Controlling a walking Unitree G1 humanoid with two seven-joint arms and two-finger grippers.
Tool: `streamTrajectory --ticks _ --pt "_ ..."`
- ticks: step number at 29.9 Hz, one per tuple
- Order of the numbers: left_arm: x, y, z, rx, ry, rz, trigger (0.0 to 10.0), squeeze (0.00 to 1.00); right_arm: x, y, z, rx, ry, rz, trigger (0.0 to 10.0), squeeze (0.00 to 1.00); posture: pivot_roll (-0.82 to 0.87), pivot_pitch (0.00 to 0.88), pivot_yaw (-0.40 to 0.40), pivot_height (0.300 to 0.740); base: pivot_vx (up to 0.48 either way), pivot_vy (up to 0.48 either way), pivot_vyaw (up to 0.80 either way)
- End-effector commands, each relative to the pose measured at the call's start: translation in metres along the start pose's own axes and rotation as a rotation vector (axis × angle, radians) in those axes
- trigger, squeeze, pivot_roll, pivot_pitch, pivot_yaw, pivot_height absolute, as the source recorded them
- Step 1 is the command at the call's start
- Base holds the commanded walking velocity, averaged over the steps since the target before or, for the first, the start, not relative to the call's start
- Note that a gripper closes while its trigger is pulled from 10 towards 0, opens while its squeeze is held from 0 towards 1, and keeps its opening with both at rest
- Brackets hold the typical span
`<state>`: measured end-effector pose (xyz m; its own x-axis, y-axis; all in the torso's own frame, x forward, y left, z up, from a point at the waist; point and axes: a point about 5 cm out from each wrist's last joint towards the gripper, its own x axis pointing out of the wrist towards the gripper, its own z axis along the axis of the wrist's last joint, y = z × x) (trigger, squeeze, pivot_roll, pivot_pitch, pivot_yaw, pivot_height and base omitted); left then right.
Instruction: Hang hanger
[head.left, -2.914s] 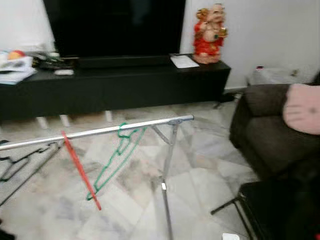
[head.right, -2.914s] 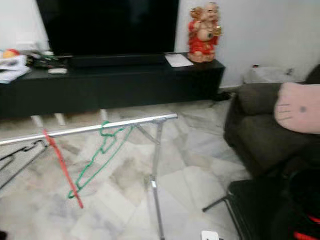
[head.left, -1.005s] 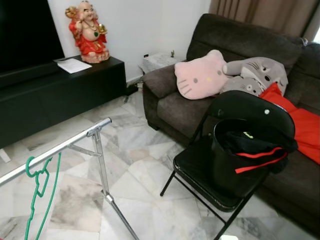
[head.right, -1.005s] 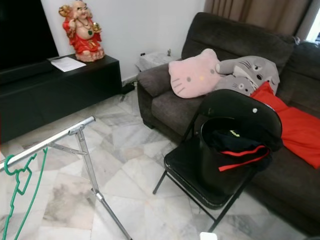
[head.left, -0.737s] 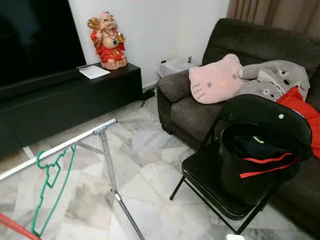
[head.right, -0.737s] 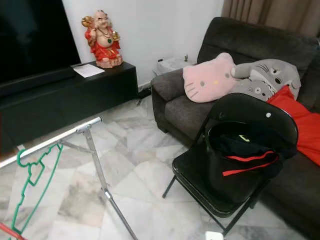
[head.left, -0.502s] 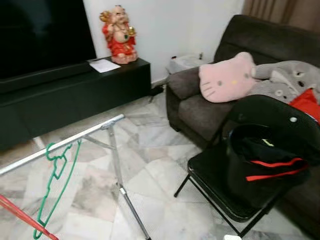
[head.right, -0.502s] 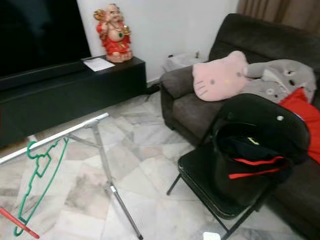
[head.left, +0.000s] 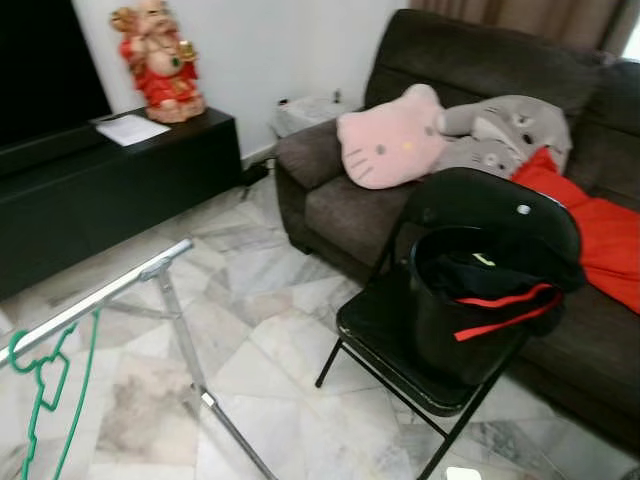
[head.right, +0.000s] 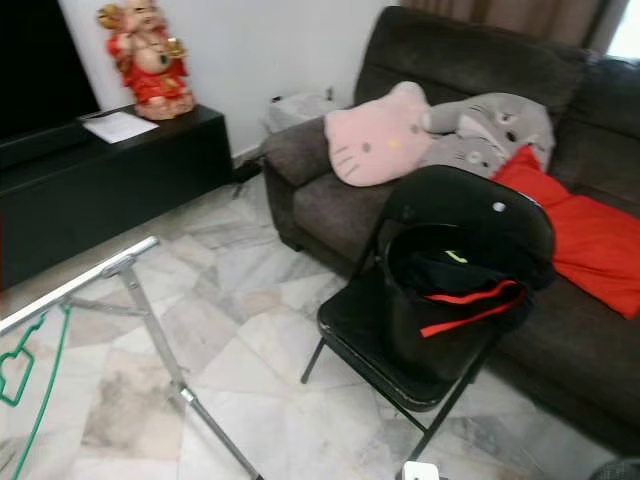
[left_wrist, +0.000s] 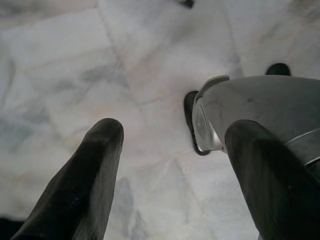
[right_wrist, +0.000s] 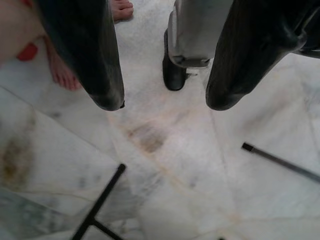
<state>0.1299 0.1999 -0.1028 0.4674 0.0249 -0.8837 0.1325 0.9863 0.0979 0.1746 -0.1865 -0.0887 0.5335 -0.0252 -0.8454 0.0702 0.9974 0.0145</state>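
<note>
Where rail (head.left: 95, 297) ends, green hanger (head.left: 40, 385).

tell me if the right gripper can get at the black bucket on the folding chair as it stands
Probably not yet. The right gripper hangs open, pointing down at the marble floor, holding nothing. The black bucket sits on the folding chair ahead, with nothing blocking it, so the arm would have to lift and reach forward.

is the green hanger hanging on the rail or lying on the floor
Hanging. The green hanger has its hook over the silver rail near the rail's end, and its body dangles below, above the marble floor.
</note>
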Motion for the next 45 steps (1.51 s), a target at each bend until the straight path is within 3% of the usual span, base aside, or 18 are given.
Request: streamTrajectory --ticks 1,12,31,45 --pt "-0.001 -0.0015 -0.0059 0.027 0.019 -0.019 10.0 0.0 0.0 0.003 -0.0024 0.001 0.01 0.008 10.0 0.0 0.04 0.0 -0.002 0.74 0.0 0.0 -0.77" --pt "-0.0013 -0.0009 -0.0067 0.009 0.019 -0.019 10.0 0.0 0.0 0.0032 -0.0024 0.009 0.005 0.008 10.0 0.0 0.04 0.0 -0.001 0.74 0.0 -0.148 -0.77" --pt "-0.0015 -0.0008 -0.0067 -0.017 0.012 -0.023 10.0 0.0 -0.0001 0.0031 -0.0009 0.007 -0.01 0.009 10.0 0.0 0.04 0.0 -0.003 0.74 0.0 0.0 0.0" --pt "-0.0014 0.0 -0.0063 -0.015 0.013 -0.022 10.0 0.0 0.0001 0.0037 0.0004 0.009 -0.017 0.012 10.0 0.0 0.04 0.0 -0.003 0.74 0.253 0.0 0.0"
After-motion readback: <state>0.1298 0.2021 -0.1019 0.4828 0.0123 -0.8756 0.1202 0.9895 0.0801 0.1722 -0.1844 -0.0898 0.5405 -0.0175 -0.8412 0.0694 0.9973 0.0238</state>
